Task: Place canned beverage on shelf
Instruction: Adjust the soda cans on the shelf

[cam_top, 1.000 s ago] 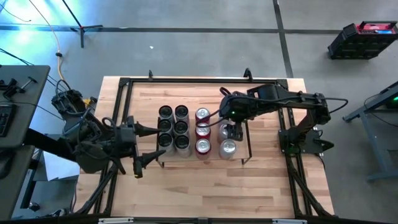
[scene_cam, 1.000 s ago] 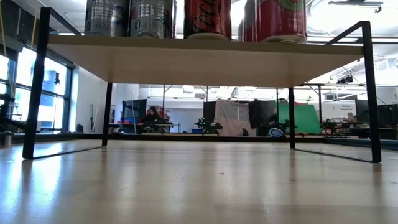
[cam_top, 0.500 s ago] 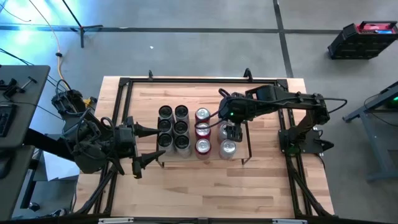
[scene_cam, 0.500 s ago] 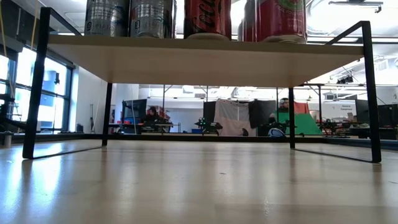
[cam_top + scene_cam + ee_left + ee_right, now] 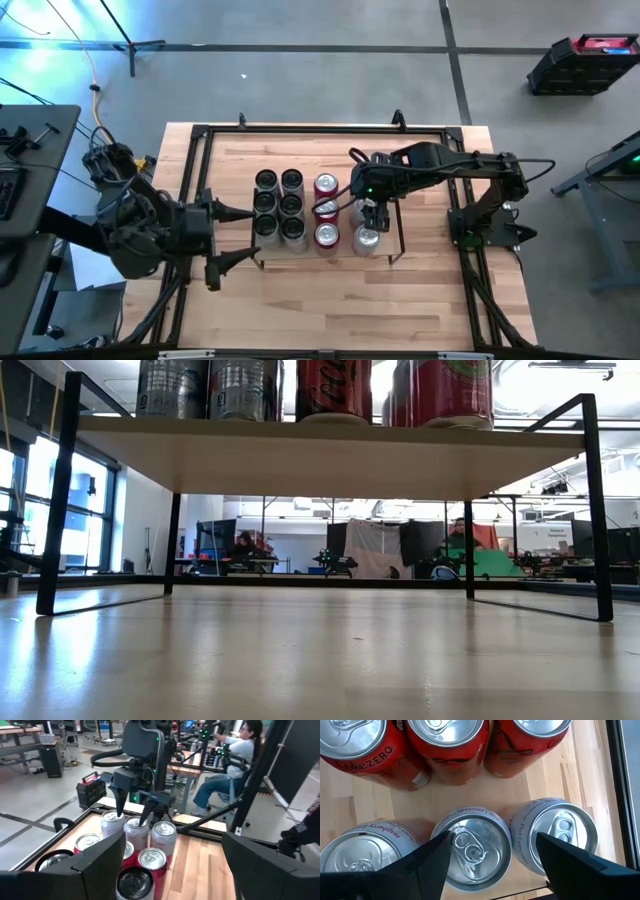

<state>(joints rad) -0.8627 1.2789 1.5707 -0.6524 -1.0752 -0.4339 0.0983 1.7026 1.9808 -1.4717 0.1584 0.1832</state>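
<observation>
The right gripper [image 5: 490, 855] hangs with its jaws spread to either side of the top of a silver pink-lemonade can [image 5: 472, 847], the middle one of a row of three, not clamped on it. The left wrist view shows those dark fingers [image 5: 118, 802] straddling that can [image 5: 136, 827] from above, which the high view blurs. The can stands on the low light-wood shelf with black wire end frames [image 5: 395, 240], right of the red cola cans [image 5: 326, 208] and the dark cans [image 5: 279, 205]. The left gripper [image 5: 232, 235] waits open, left of the shelf. Only the low view shows the shelf's underside [image 5: 330, 465]; the left wrist view shows a seated person [image 5: 458, 535] in the room beyond. Since a second ago the right arm has stayed still over the silver cans, and the left arm has drawn back a little.
</observation>
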